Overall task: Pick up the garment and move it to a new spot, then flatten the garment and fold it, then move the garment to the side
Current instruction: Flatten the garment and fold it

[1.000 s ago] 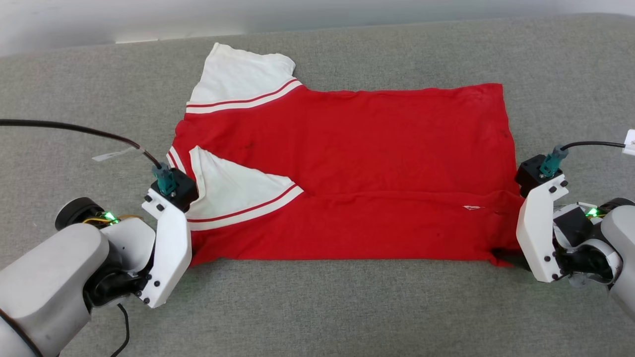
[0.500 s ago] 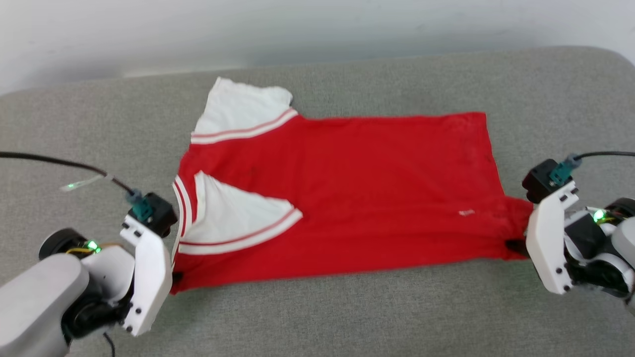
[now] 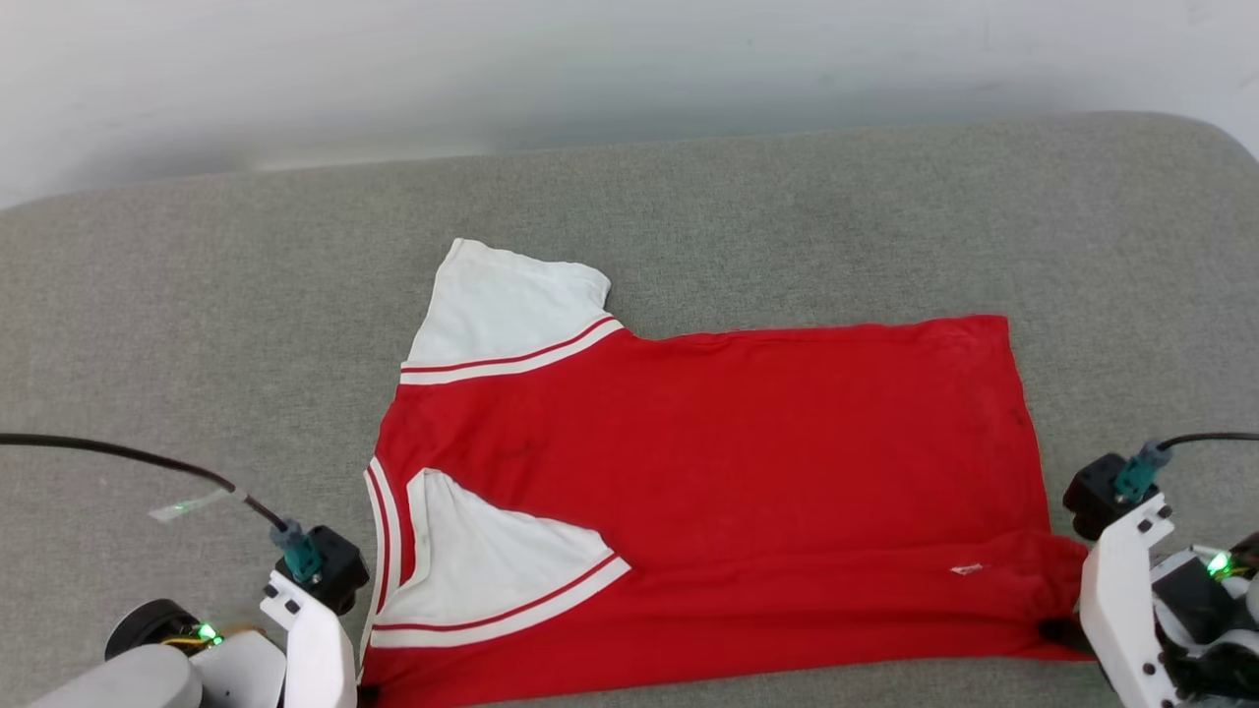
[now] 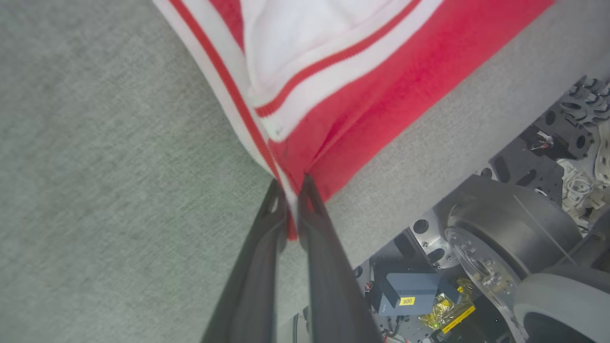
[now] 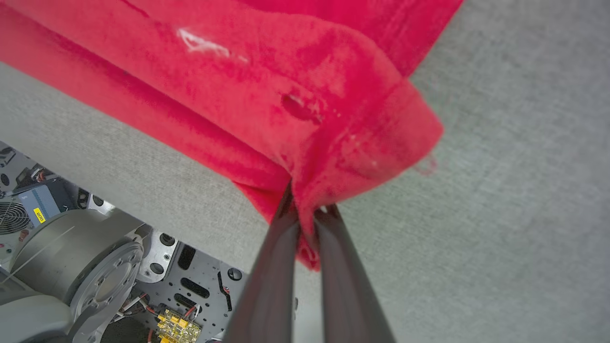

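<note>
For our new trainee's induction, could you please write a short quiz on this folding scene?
1. True or false: the left arm's fingers and the right arm's fingers are both shut on the garment at its near corners.
2. Which white sleeve lies folded onto the red body? A the nearer; B the farther; C both.
3. Fill in: the garment lies on a ____ padded surface.
Key: 1 true; 2 A, the nearer sleeve; 3 grey.

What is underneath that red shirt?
The grey padded surface, seen all around the shirt. The shirt's lower face and the patch of surface beneath it are covered.
</note>
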Motion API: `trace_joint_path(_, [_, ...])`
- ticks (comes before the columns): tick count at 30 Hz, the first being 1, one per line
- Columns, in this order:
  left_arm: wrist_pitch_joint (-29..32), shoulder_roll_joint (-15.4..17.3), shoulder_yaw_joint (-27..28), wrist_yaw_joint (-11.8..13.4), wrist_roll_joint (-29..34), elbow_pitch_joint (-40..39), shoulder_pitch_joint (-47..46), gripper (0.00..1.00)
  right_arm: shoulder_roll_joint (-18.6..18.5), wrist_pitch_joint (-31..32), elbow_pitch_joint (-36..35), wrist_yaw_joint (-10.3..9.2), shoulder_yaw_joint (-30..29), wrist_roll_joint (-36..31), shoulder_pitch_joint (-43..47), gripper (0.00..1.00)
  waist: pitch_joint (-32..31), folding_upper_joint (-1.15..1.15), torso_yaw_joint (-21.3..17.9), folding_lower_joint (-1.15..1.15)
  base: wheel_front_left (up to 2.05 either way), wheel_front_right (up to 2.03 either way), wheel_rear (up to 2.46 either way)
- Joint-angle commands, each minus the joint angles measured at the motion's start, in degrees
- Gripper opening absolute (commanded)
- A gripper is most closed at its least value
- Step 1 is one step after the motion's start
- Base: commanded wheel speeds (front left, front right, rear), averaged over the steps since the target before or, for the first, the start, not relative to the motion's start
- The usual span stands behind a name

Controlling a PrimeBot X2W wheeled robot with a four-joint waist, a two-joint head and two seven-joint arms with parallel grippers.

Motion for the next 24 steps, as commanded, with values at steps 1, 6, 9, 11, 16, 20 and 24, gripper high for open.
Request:
trace_joint_path(1, [-0.02,-0.30,-0.56,0.20,0.39,1.00,0.91,0.00,1.02,-0.54,1.30,-0.04,-0.25,-0.63,0.99,0.00,0.28,0.00,0.00,0.00,0.00,0.00,0.00])
trace_joint_path(6, [-2.86,-1.26,0.44,0.63,1.93,2.68,-0.30,1.00,3.01,-3.69,2.86,-0.04,-1.30,-2.12,1.48,1.00,-0.22,0.00,0.26,0.00,0.00,0.00,0.00])
trace_joint_path(9, [-3.99,-0.14,2.08,0.95,2.03,1.76,-2.01,1.00,2.78,-7.53,1.77,-0.04,-3.15,-3.57,0.51,1.00,-1.05,0.00,0.41,0.00,0.00,0.00,0.00])
trace_joint_path(11, [-4.66,0.77,3.39,1.40,2.62,1.71,-3.47,1.00,2.42,-10.05,0.55,-0.04,-3.82,-5.77,0.00,1.00,-1.52,0.00,0.49,0.00,0.00,0.00,0.00])
trace_joint_path(16, [-6.46,2.21,6.08,1.85,5.44,1.73,-8.20,1.00,4.79,-20.43,-1.27,-0.07,-9.89,-10.91,-1.04,1.00,-2.07,0.00,0.05,0.00,0.00,0.00,0.00])
trace_joint_path(20, [-9.72,1.13,9.12,2.46,6.81,3.97,-12.58,1.00,9.46,-33.38,-2.71,-0.04,-16.90,-18.25,-0.54,1.00,-1.22,0.00,-0.76,0.00,0.00,0.00,0.00])
trace_joint_path(24, [-13.34,-0.33,11.62,2.94,8.78,6.81,-17.18,1.00,14.03,-42.69,-3.64,-0.04,-23.83,-25.28,1.99,1.00,0.30,0.00,-1.95,0.00,0.00,0.00,0.00])
